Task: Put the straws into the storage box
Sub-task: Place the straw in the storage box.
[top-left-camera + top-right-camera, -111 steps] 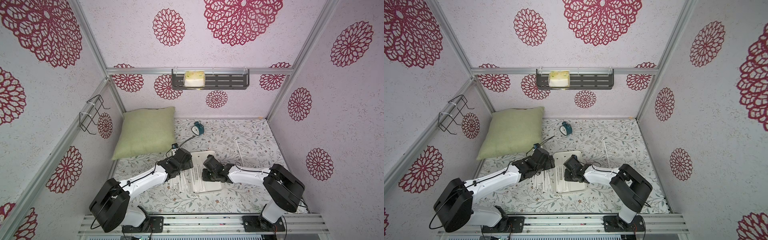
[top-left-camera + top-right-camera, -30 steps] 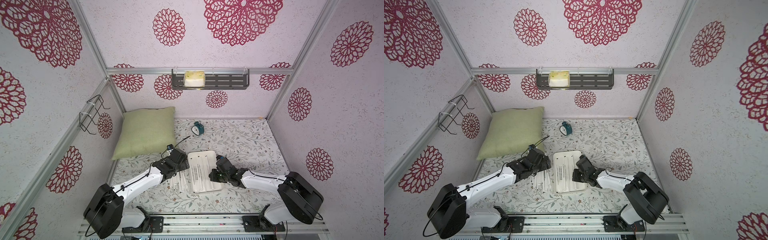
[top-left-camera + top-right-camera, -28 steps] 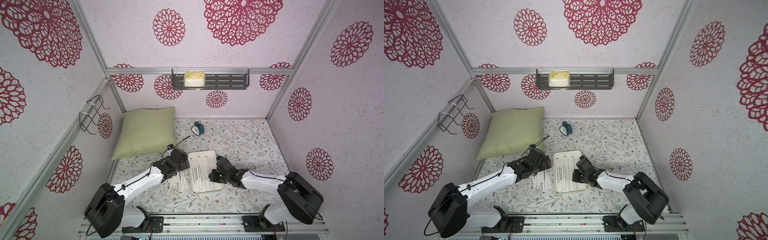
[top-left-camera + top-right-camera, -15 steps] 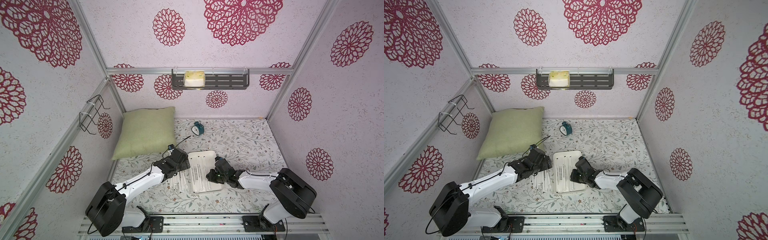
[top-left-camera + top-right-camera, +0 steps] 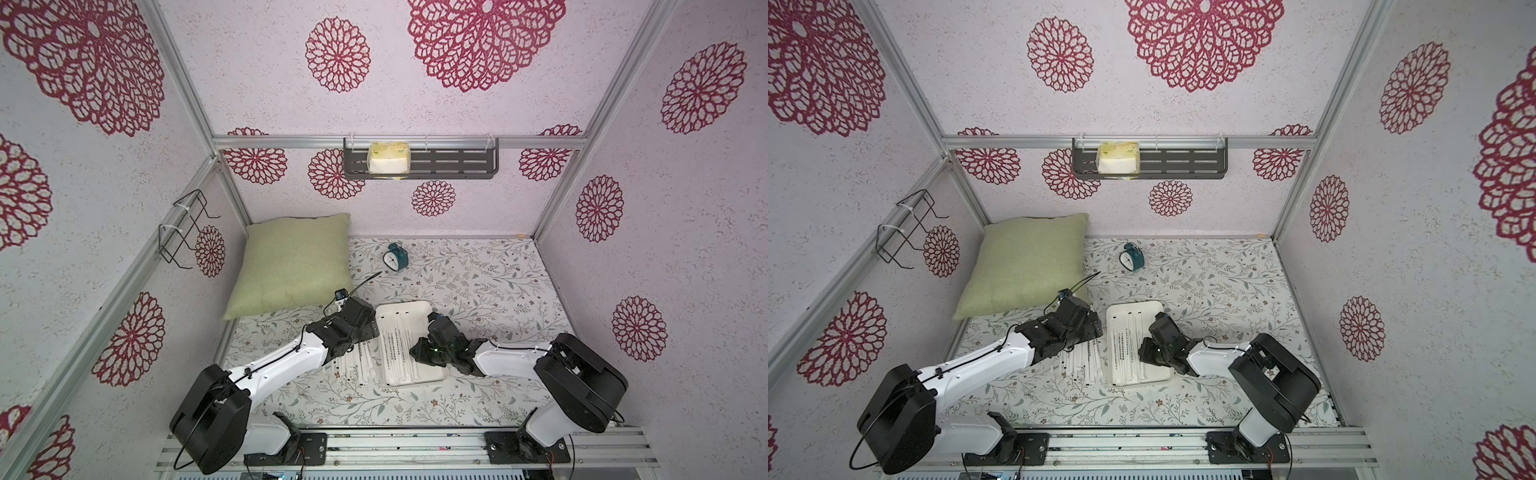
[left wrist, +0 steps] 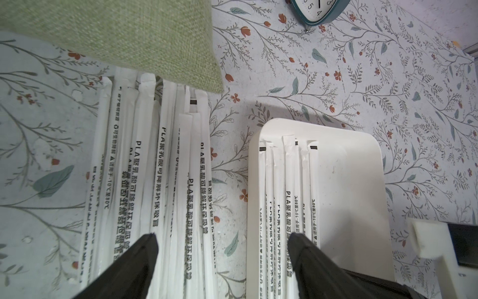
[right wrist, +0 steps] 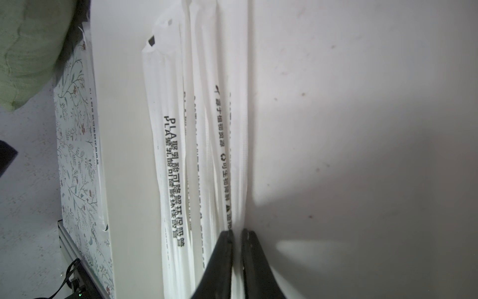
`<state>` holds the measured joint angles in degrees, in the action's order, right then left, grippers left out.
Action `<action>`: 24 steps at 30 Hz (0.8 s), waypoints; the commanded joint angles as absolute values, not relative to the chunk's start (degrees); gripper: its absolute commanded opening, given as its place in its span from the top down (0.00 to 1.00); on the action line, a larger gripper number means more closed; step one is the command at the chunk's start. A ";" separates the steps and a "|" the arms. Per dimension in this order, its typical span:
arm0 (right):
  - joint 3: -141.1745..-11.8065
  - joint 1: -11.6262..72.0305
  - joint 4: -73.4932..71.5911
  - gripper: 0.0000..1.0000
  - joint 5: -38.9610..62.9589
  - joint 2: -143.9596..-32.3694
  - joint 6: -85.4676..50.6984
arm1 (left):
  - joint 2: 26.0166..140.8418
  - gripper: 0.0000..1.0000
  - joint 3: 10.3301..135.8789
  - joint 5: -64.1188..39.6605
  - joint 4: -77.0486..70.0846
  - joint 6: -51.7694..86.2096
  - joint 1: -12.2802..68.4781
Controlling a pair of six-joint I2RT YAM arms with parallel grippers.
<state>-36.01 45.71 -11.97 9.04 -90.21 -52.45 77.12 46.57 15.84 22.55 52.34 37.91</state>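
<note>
- My left arm runs low from its base toward 1 o'clock, with the wrist tipped down over the table [image 6: 336,77]. My right arm folds at the elbow and lays its forearm low toward 9 o'clock, reaching into the box.
- My left gripper [image 6: 222,234] is spread wide and holds nothing. Its jaws open along the 9-to-3 line.
- The loose straws [image 6: 165,168] lie right under that hand in an overlapping pile on the table. Their long axis runs 6 to 12 o'clock, so my jaws already stand across them. I judge that dropping down and closing would catch several at once.
- My left hand is plainly the nearer one to this pile, since my right is across the box at 3 o'clock.
- My right gripper [image 7: 238,231] has its jaws almost together, and one wrapper runs into the slit. I cannot tell whether it is pinched or let go.
- The storage box [image 6: 349,181] sits just beside the pile at its 3 o'clock, parallel to it. The stored straws [image 6: 287,181] lie along its 9 o'clock side, and its 3 o'clock half is bare.
- At 11 o'clock, a corner of the pillow [image 6: 116,31] covers the pile's far tips, and I judge it could snag a lift.
- The clock [image 6: 318,10] stands well apart at 12 o'clock.
</note>
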 commanded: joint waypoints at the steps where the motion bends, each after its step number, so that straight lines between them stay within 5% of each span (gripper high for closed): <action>1: -38.68 46.01 -7.66 0.81 7.68 -88.59 -50.75 | 74.49 0.15 47.31 18.18 25.63 51.67 37.03; 8: -42.39 45.96 -1.29 0.64 5.17 -85.81 -48.45 | 72.30 0.20 48.81 17.10 38.44 49.65 29.67; 13: -45.98 45.88 3.76 0.52 2.27 -85.45 -46.76 | 71.45 0.33 46.20 8.61 39.94 45.45 22.08; 16: -47.56 45.88 5.18 0.50 1.33 -85.17 -45.75 | 73.50 0.43 46.03 5.75 40.74 42.98 20.44; 24: -50.88 45.02 8.79 0.50 -2.37 -83.33 -44.06 | 78.42 0.52 45.18 0.81 35.84 39.99 19.29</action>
